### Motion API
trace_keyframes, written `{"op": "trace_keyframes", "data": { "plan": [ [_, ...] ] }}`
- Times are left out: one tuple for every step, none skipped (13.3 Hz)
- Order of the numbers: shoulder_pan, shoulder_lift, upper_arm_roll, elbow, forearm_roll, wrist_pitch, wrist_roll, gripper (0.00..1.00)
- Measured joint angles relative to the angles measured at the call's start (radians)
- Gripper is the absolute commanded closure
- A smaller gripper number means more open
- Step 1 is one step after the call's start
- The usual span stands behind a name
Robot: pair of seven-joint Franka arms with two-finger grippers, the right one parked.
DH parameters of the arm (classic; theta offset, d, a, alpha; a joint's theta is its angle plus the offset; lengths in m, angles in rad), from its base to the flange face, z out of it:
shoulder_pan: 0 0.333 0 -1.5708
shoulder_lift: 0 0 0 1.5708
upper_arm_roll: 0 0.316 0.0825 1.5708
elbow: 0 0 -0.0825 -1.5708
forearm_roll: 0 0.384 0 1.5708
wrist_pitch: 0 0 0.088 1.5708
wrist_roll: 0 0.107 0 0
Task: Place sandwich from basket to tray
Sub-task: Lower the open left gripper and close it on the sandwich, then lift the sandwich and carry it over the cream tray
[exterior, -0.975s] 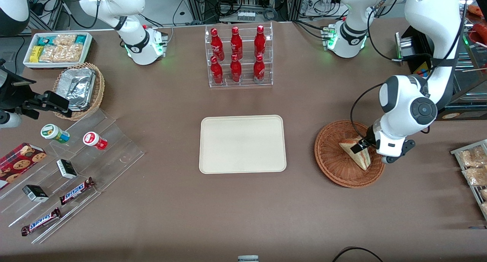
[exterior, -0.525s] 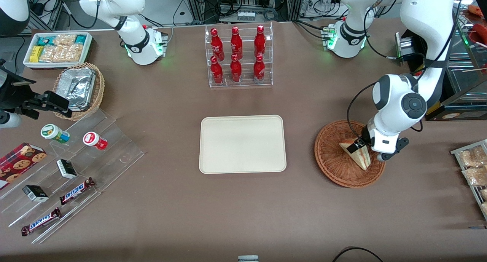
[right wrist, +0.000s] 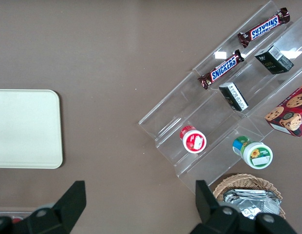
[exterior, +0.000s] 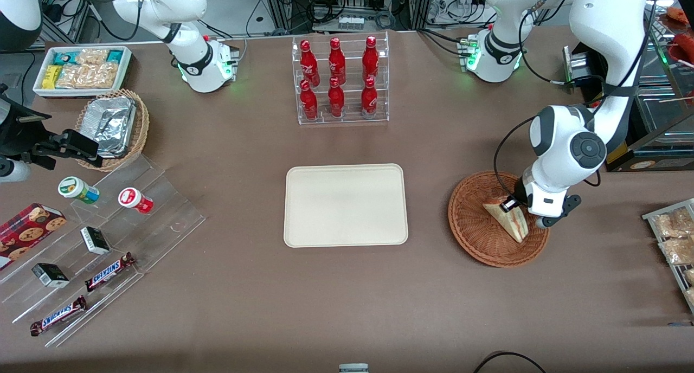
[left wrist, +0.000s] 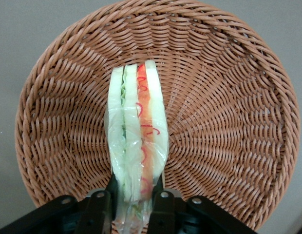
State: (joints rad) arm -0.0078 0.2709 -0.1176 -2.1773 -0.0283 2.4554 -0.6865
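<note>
The sandwich [exterior: 507, 217] stands on edge in the round reddish-brown basket [exterior: 477, 240], toward the working arm's end of the table. Its white bread and its green and red-orange filling run lengthwise in the left wrist view [left wrist: 139, 126], with the basket [left wrist: 229, 122] weave all around it. My gripper [exterior: 512, 206] is down in the basket, and its black fingers [left wrist: 103, 207] press the wrapped end of the sandwich from both sides; the gripper [left wrist: 136, 197] is shut on it. The cream tray [exterior: 345, 205] lies bare at the table's middle, beside the basket, and shows in the right wrist view [right wrist: 24, 126] too.
A clear rack of red bottles [exterior: 339, 80] stands farther from the front camera than the tray. A stepped acrylic shelf [exterior: 108, 237] with snacks, a pale basket of foil containers [exterior: 111, 126] and a white snack box [exterior: 81, 69] sit toward the parked arm's end. Packaged snacks [exterior: 675, 237] lie beside the basket.
The left arm's wrist has shifted a little away from the front camera and toward the tray. The sandwich stays in the basket at almost the same spot.
</note>
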Motion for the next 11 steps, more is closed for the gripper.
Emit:
{"op": "trace_keyframes", "data": {
  "plan": [
    [0.0,-0.003,0.0,0.004,0.014,-0.019,0.001,1.0],
    [0.0,-0.008,0.0,0.018,0.037,-0.062,0.002,1.0],
    [-0.001,-0.014,-0.002,0.043,0.058,-0.129,0.002,1.0],
    [-0.003,-0.021,-0.004,0.077,0.07,-0.202,0.003,1.0],
    [-0.009,-0.028,-0.006,0.116,0.075,-0.27,0.004,1.0],
    [-0.02,-0.033,-0.009,0.154,0.077,-0.333,0.005,1.0],
    [-0.035,-0.038,-0.011,0.191,0.077,-0.39,0.005,1.0],
    [-0.053,-0.042,-0.013,0.223,0.078,-0.434,0.005,1.0],
    [-0.074,-0.045,-0.015,0.25,0.078,-0.464,0.011,1.0],
    [-0.097,-0.047,-0.021,0.266,0.078,-0.476,0.025,1.0],
    [-0.121,-0.048,-0.03,0.275,0.078,-0.48,0.041,1.0]
  ]
}}
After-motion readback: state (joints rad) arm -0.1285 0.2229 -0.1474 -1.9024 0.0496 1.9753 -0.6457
